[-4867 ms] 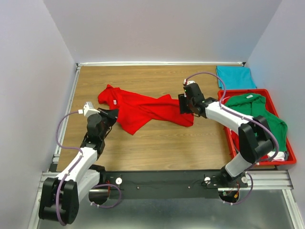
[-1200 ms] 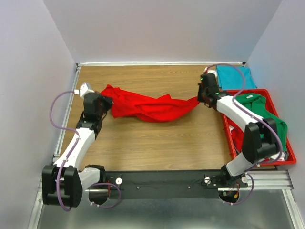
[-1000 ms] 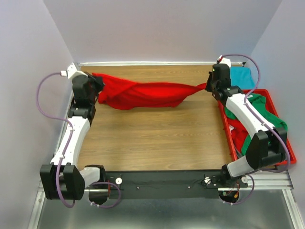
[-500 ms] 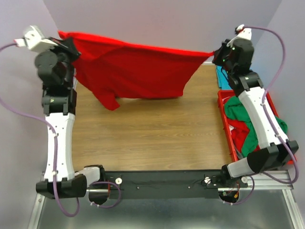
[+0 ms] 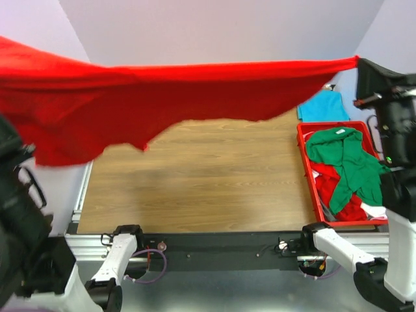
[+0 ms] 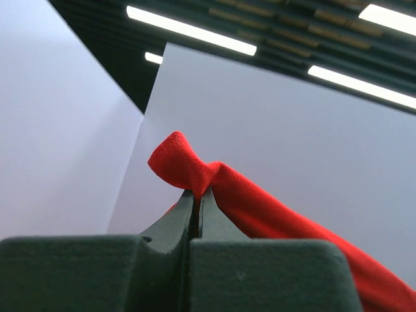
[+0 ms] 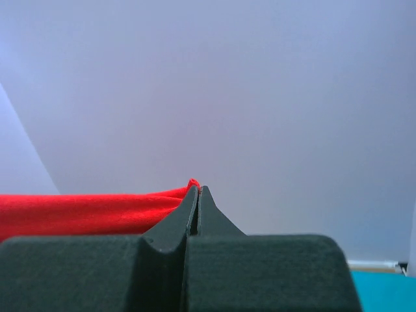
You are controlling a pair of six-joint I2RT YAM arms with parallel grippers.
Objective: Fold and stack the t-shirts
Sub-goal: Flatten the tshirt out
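Note:
A bright red t-shirt (image 5: pixel 195 91) hangs stretched in the air across the whole top view, high above the wooden table (image 5: pixel 208 175). My right gripper (image 5: pixel 359 63) is shut on its right corner, and the wrist view shows the jaws (image 7: pixel 197 190) pinching red cloth (image 7: pixel 78 214). My left gripper (image 6: pixel 197 193) is shut on a bunched corner of the same shirt (image 6: pixel 260 205); in the top view it lies beyond the left edge. A teal t-shirt (image 5: pixel 322 105) lies flat at the table's far right. A green t-shirt (image 5: pixel 344 159) lies crumpled in the red tray (image 5: pixel 305 156).
The tray sits at the table's right edge and also holds some red and white cloth (image 5: pixel 338 195). The left arm (image 5: pixel 16 221) looms dark and blurred at the near left. White walls close in the back and both sides.
Both arms have risen sharply, lifting the red shirt from the table into the air and spreading it wide. It now hangs much closer to the overhead camera.

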